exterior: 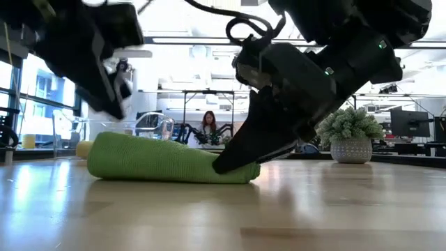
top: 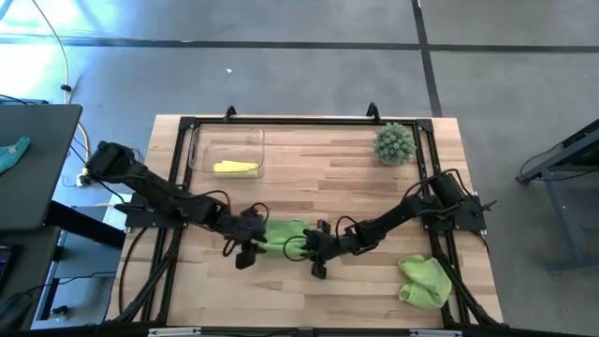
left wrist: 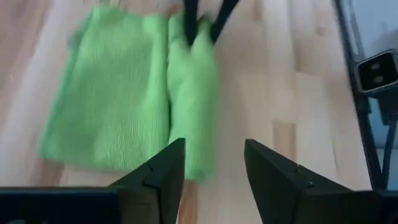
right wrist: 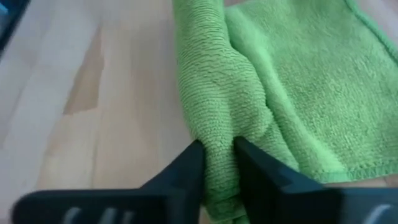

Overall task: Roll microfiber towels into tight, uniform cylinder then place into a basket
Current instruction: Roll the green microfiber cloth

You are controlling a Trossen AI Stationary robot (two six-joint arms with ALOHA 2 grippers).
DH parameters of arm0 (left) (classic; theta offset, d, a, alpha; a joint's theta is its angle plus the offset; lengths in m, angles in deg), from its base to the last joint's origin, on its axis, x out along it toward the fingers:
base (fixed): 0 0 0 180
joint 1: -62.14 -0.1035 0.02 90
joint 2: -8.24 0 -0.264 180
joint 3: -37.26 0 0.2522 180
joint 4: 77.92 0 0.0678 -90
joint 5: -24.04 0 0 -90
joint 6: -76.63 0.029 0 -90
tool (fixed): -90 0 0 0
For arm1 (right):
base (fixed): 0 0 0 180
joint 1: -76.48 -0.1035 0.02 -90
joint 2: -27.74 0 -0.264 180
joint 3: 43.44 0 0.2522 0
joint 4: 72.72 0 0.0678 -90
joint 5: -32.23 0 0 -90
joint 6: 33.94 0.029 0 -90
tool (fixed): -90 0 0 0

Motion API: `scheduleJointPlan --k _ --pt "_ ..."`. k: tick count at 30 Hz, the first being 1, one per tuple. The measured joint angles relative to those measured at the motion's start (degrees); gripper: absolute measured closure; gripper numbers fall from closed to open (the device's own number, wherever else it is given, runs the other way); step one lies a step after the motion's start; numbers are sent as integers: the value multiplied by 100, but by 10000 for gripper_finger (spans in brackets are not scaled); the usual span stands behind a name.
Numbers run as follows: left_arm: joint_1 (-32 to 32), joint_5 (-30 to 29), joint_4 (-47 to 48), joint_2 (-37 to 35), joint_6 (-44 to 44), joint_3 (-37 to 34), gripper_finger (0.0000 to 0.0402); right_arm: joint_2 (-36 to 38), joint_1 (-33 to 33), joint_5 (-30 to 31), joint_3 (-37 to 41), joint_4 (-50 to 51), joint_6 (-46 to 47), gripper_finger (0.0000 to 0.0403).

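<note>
Lying partly rolled near the tabletop's (top: 309, 178) middle, the green towel (top: 284, 232) shows one rolled-up edge beside a flat remainder. The right pincer (right wrist: 217, 155) grips that rolled edge between narrow fingers, pressing it down at the towel's 3 o'clock end. The left pincer (left wrist: 214, 165) hovers at the towel's 9 o'clock end, its fingers apart and holding nothing. At 11 o'clock from the towel, the clear basket (top: 199, 150) holds a yellow towel roll (top: 234, 168). A spiky green plant (top: 394, 144) stands at 1 o'clock, and a crumpled second green towel (top: 424, 280) lies at 4 o'clock, well apart.
</note>
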Motion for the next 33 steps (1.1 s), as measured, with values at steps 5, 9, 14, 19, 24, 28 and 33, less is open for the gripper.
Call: scheduleJointPlan --k 5,9,14,19,24,28,33 --pt "451 -661 -369 -187 706 8 245 1 110 -458 0 -100 706 385" --pt "922 -1563 -800 121 1487 11 245 -9 242 -1023 11 -228 1203 395" --pt "1347 -2567 -1234 726 2106 3 245 -12 386 -1438 11 -258 1583 387" --pt "1469 -2624 -1625 1422 2145 9 245 -10 417 -1480 9 -265 1595 387" --pt "1452 -3060 -1726 1937 2143 18 245 -10 417 -1476 9 -284 1613 387" --pt "1334 -3123 -1764 2201 2128 22 245 -10 415 -1475 9 -294 1629 386" --pt "1118 -2857 -1795 2375 1504 33 245 30 417 -1553 20 -294 1482 367"
